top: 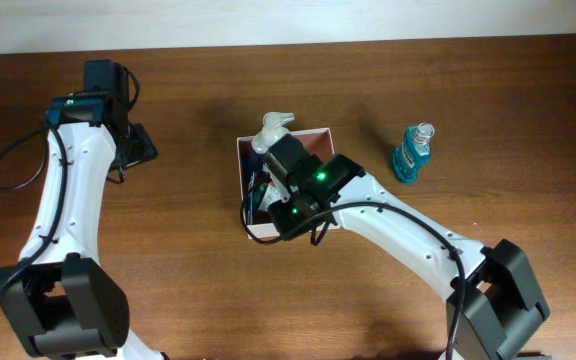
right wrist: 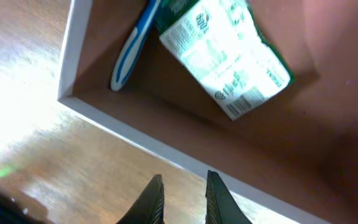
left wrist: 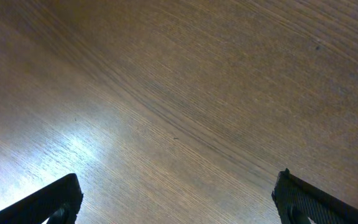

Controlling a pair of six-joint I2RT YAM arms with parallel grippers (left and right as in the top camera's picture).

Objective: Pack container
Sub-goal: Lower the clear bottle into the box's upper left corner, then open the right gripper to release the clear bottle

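A: Container [top: 325, 133] sits mid-table, a blue toothbrush [right wrist: 131, 50], green-white packet [right wrist: 229, 56] and white pump-top bottle inside.
B: Right gripper [right wrist: 182, 193] above its wall, fingers nearly closed, grasping nothing.
A: Left gripper [left wrist: 176, 199] spread wide over bare table [left wrist: 185, 93].

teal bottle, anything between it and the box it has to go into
Nothing visible on the table between them: the teal bottle lies on bare wood right of the container. The right arm sits over the container itself.

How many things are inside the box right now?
3 that I can see: a blue toothbrush along the left wall of the box, a green-and-white packet beside it, and a white pump-top bottle at the far wall. The arm may hide more.
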